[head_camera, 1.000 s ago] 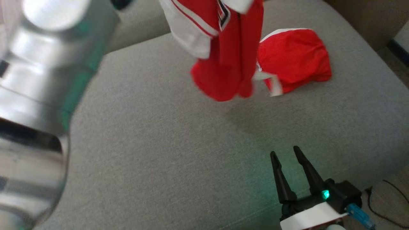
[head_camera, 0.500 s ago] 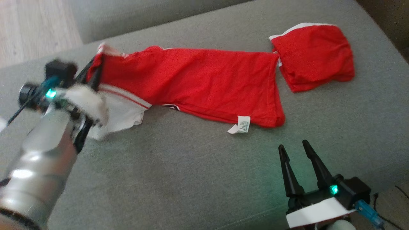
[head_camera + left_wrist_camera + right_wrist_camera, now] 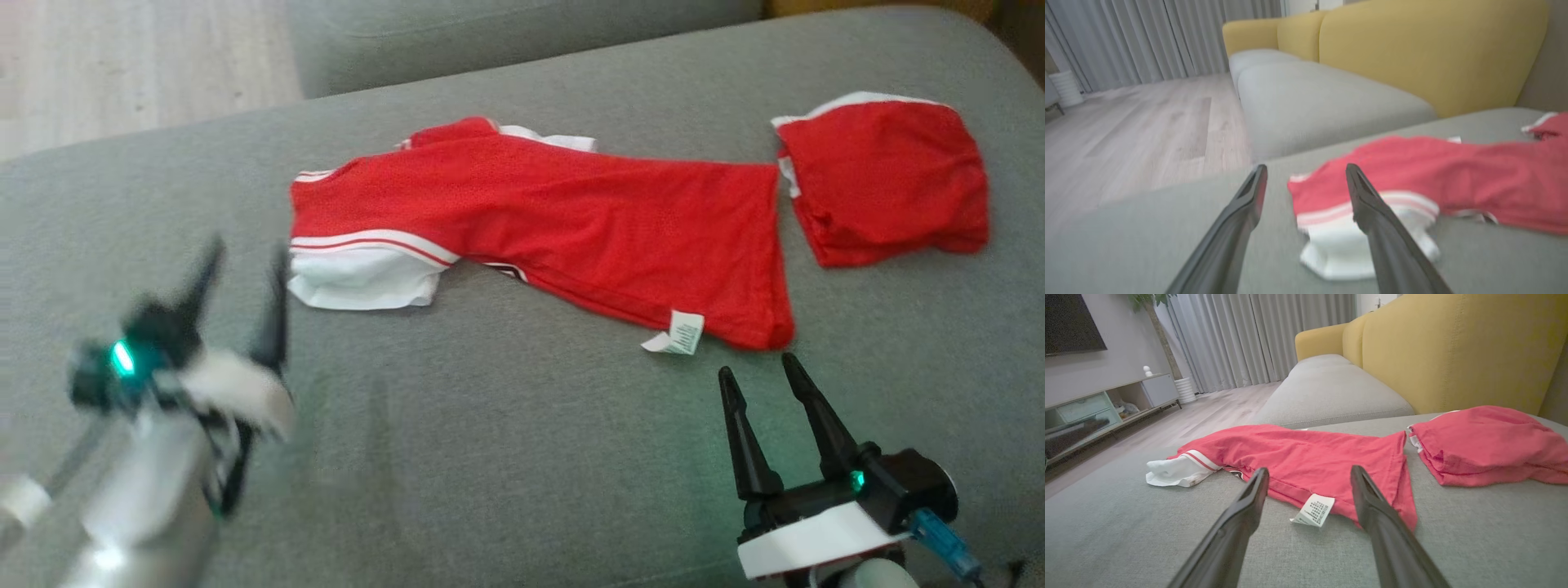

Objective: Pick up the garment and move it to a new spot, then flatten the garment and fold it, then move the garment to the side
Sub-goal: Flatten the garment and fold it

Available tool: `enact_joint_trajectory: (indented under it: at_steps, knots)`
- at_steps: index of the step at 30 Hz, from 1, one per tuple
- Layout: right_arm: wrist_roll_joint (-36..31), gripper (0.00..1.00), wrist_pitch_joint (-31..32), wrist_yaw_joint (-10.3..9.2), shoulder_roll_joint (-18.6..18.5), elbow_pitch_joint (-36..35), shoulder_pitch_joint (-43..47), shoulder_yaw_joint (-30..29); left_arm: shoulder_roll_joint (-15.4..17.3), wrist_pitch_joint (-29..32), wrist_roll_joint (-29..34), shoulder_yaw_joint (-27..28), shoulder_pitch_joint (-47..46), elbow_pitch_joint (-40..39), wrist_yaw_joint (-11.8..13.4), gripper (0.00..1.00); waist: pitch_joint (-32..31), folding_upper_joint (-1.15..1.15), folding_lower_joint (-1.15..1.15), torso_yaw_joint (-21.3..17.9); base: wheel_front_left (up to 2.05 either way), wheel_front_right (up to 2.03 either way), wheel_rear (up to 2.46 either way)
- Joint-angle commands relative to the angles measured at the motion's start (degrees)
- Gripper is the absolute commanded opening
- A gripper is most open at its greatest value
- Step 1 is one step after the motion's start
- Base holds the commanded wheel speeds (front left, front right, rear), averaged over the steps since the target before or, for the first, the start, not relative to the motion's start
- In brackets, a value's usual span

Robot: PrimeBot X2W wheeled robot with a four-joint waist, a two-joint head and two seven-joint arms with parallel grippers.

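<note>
Red garment (image 3: pixel 571 220) flat, folded red bundle (image 3: pixel 886 184) beside

garment (image 3: pixel 571 220): red, sleeve (image 3: pixel 359 282) white, red-striped | folded cloth (image 3: pixel 886 192): red | cushion (image 3: pixel 490 457): grey

The left gripper (image 3: pixel 249 247) was a blur in the head view. Its arm (image 3: pixel 139 506) ran off the bottom corner. The right gripper (image 3: pixel 757 364) was cut off at its base by the bottom edge. The print on the tag (image 3: pixel 682 333) was too small to read. In the left wrist view the shirt (image 3: pixel 1453 175) looked fuzzy and ran off the right side. A dark trim (image 3: pixel 508 271) was mostly hidden under it.
</note>
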Motion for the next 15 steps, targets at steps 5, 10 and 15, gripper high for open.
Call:
enact_joint_trajectory:
  at_steps: [5, 10, 15]
  knots:
    - [0.08, 1.0, -0.23, 0.37, -0.37, -1.71, -0.83, 2.2, -1.29, -0.52, 2.83, 3.0, 2.7, 0.76, -0.4, 1.0, 0.48, 0.0, 0.01, 1.38, 0.0, 0.0, 0.0]
    - [-0.35, 1.0, -0.23, 0.37, -0.37, -1.9, -1.13, 1.75, -3.27, -0.53, 4.42, 3.87, -0.2, 5.82, -0.37, 1.0, 2.36, 0.0, 0.01, 0.84, 0.0, 0.0, 0.0]
    - [-1.07, 1.0, -0.23, 0.37, -0.37, -2.11, -2.0, 1.32, -3.93, -0.53, 6.03, 4.25, -4.77, 10.82, -0.87, 1.0, 5.69, 0.0, 0.01, -0.03, 0.0, 0.0, 0.0]
